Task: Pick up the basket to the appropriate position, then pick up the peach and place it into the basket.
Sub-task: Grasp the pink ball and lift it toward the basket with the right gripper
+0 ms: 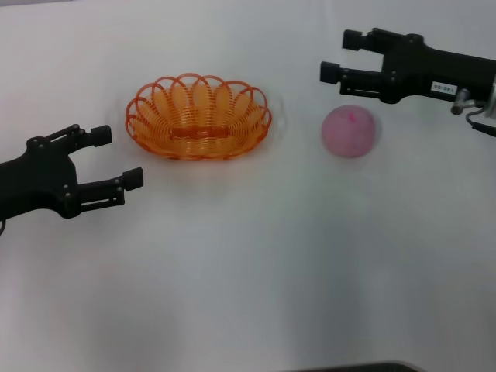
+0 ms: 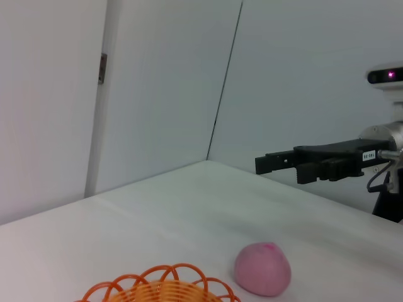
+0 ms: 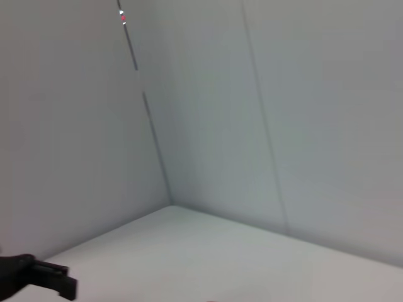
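Orange wire basket (image 1: pixel 199 117) sitting on the white bench (image 1: pixel 248 263), a bit left of the middle. Pink peach (image 1: pixel 351 131) resting on the bench too, well to the right of the basket, not touching it. Left gripper (image 1: pixel 118 158) up near the basket's left end, jaws wide open, holding nothing. Right gripper (image 1: pixel 337 56) just above and behind the peach, jaws open too, nothing between them.

The peach (image 1: pixel 351 132) lies right of the basket (image 1: pixel 199 116).
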Robot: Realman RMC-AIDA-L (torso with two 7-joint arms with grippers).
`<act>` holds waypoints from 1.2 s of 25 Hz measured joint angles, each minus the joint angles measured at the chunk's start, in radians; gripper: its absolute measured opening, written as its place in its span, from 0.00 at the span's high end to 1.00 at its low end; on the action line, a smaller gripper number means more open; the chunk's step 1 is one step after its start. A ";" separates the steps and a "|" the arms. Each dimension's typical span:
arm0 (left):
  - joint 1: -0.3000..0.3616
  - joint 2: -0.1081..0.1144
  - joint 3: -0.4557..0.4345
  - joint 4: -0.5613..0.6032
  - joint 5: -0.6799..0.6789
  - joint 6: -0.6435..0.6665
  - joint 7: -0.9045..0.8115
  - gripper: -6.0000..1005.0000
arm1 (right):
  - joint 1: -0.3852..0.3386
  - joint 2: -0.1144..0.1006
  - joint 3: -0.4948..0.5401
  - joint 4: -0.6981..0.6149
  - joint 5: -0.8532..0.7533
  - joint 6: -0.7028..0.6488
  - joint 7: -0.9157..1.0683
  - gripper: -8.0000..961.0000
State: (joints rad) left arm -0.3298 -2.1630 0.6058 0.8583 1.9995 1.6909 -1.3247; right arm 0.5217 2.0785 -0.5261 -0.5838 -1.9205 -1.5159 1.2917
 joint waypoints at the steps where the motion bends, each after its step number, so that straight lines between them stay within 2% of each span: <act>1: 0.000 0.000 -0.002 -0.002 -0.002 -0.002 0.001 0.10 | -0.006 0.001 0.012 0.000 0.000 0.001 -0.018 0.18; 10: -0.001 0.000 -0.017 -0.014 -0.010 -0.006 0.001 0.10 | -0.052 0.007 0.061 0.011 0.006 0.006 -0.150 0.19; 17: -0.004 0.000 -0.039 -0.028 -0.017 -0.001 0.003 0.10 | -0.061 0.006 0.062 0.028 0.006 0.038 -0.176 0.19; 25: -0.006 0.001 -0.039 -0.029 -0.017 0.001 0.004 0.10 | -0.049 -0.001 0.043 0.003 0.002 0.032 -0.124 0.19; 30: -0.006 0.002 -0.037 -0.029 -0.016 0.001 0.004 0.10 | -0.030 -0.007 -0.046 -0.110 -0.017 0.035 0.035 0.20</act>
State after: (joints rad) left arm -0.3360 -2.1614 0.5683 0.8294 1.9839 1.6920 -1.3207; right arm 0.4913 2.0718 -0.5723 -0.6942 -1.9376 -1.4805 1.3266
